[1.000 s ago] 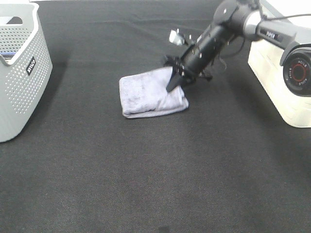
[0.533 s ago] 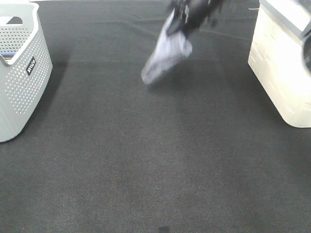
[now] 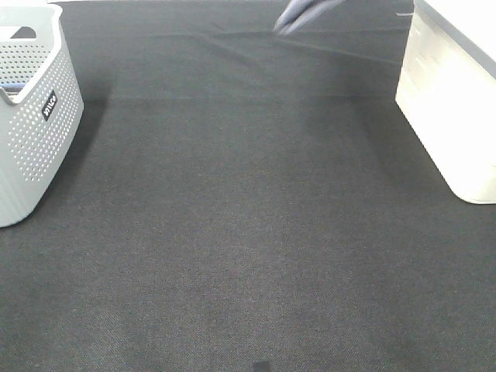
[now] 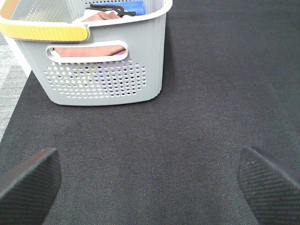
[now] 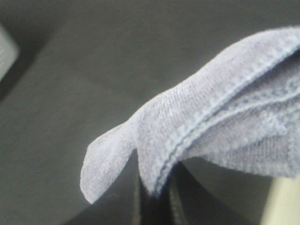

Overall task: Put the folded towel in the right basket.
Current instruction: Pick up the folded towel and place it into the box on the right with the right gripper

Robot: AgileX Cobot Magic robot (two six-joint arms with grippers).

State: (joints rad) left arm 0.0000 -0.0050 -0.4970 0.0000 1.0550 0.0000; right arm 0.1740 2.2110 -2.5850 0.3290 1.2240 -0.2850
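Observation:
The folded lavender towel hangs in the air. Only its lower end [image 3: 297, 15] shows at the top edge of the exterior high view, left of the white right basket [image 3: 446, 108]. In the right wrist view the towel [image 5: 211, 136] takes up the middle and right of the frame, blurred, and my right gripper [image 5: 155, 204] is shut on it, with dark fingers just showing beneath the cloth. The right arm is out of the exterior high view. My left gripper [image 4: 150, 176] is open and empty above the dark mat, in front of the grey left basket [image 4: 103, 79].
The grey perforated left basket [image 3: 31, 116] stands at the left edge and holds several folded cloths [image 4: 101, 16]. A dark mat [image 3: 232, 217] covers the table. The mat's edge and grey floor [image 4: 9, 84] show beside the left basket.
My right gripper has lifted the towel off the mat and carried it up and to the right, until the arm left the exterior high view. The left arm has not visibly moved.

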